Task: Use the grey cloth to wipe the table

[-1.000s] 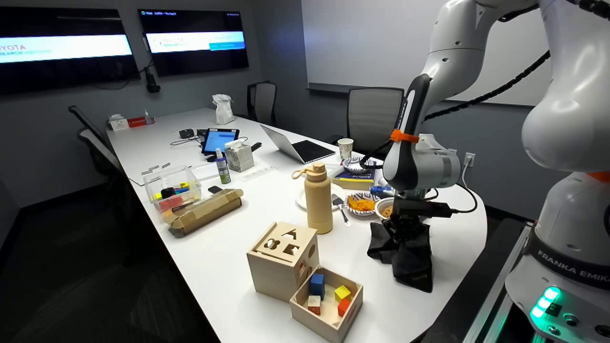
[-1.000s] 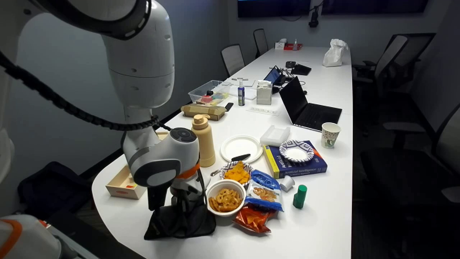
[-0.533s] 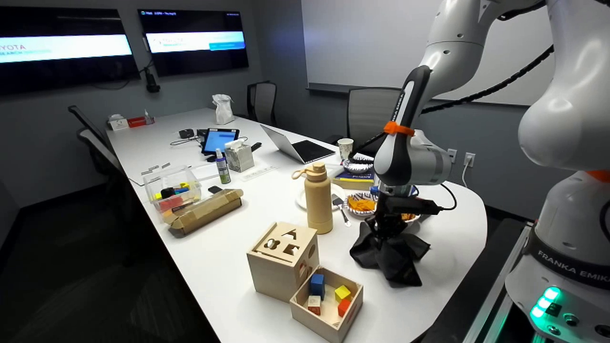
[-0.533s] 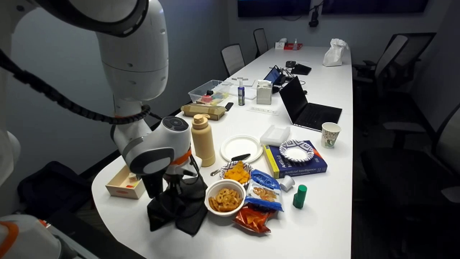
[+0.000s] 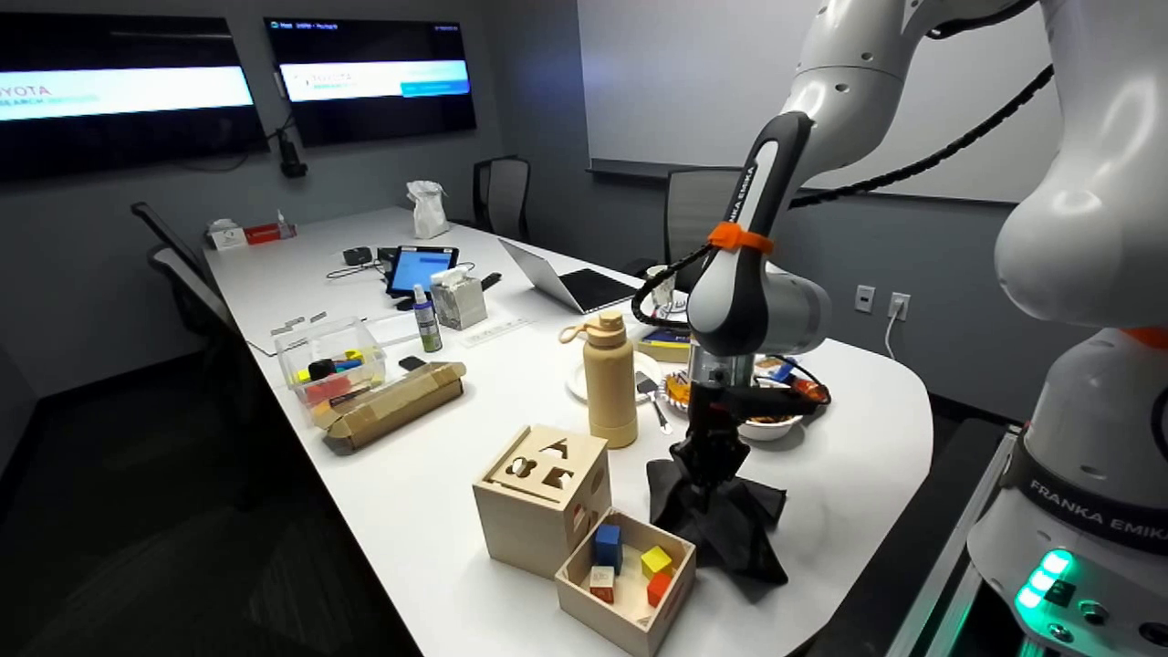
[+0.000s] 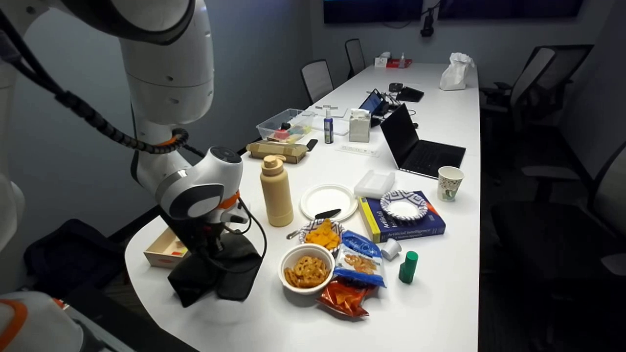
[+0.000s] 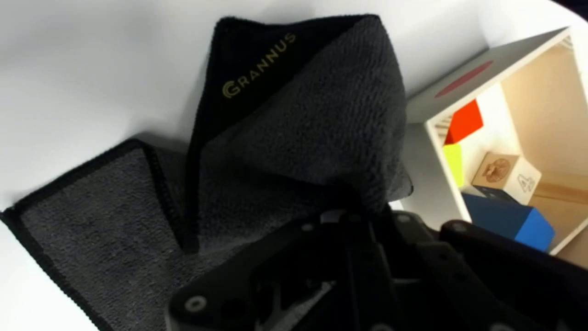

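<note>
The fingers [image 7: 409, 232] are pinched together on a bunched fold of the dark grey Grannus cloth [image 7: 298, 128], whose corners splay over the white tabletop [image 6: 420, 313]. The cloth sits just beside the open-topped wooden box [image 5: 595, 611] of blocks [image 7: 465, 122] — whether cloth and box touch, I cannot tell — and, in an exterior view, apart from the pretzel bowl [image 6: 295, 288].

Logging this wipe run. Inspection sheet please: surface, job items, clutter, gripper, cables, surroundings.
Surface: white table, near end rounded.
Job items: grey cloth, bunched, beside the open block box; whether it touches the box is unclear.
Clutter: upright bottle, snack bowl, blue snack bag, book, laptop.
Gripper: jaws shut on the cloth.
Cables: black cable along the arm.
Surroundings: chairs, wall screens.
</note>
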You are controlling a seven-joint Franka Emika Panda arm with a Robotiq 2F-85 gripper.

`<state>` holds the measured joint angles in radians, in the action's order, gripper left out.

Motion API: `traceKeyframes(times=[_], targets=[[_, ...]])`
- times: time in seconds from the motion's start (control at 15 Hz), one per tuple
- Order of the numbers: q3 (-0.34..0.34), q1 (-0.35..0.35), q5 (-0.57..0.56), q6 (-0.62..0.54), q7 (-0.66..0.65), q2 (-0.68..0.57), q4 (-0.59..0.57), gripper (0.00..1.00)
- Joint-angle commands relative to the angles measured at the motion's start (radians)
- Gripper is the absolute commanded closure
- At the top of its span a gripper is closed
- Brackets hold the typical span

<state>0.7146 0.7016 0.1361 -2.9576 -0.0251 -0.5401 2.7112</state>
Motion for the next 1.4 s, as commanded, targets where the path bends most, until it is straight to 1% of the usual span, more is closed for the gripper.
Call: traceKeyframes(times=[0.0, 0.07, 0.2, 0.27, 0.47, 0.53, 0.6, 0.67, 0.73, 0.8, 0.93, 1.07, 1.13, 1.2, 1.33], targets=[[-0.067, -0.089, 0.084, 0.062, -0.027, 0.115, 0.023, 0.99], [-0.088, -0.109, 0.104, 0.059, -0.031, 0.138, 0.029, 0.99], [-0.169, -0.178, 0.128, 0.061, -0.046, 0.183, 0.022, 0.99], [-0.224, -0.223, 0.129, 0.059, -0.048, 0.197, 0.011, 0.99], [-0.411, -0.389, 0.094, 0.059, -0.065, 0.206, -0.05, 0.99], [-0.462, -0.439, 0.077, 0.056, -0.065, 0.194, -0.078, 0.99], [-0.497, -0.48, 0.065, 0.055, -0.059, 0.175, -0.111, 0.99], [-0.501, -0.499, 0.07, 0.054, -0.035, 0.149, -0.147, 0.99], [-0.486, -0.502, 0.084, 0.057, -0.001, 0.119, -0.188, 0.99], [-0.463, -0.503, 0.098, 0.061, 0.024, 0.101, -0.215, 0.99], [-0.395, -0.477, 0.129, 0.072, 0.096, 0.064, -0.265, 0.99], [-0.335, -0.451, 0.148, 0.084, 0.156, 0.035, -0.288, 0.99], [-0.332, -0.456, 0.147, 0.093, 0.168, 0.023, -0.295, 0.99], [-0.302, -0.433, 0.162, 0.097, 0.198, 0.007, -0.295, 0.99], [-0.283, -0.417, 0.173, 0.118, 0.228, -0.015, -0.285, 0.99]])
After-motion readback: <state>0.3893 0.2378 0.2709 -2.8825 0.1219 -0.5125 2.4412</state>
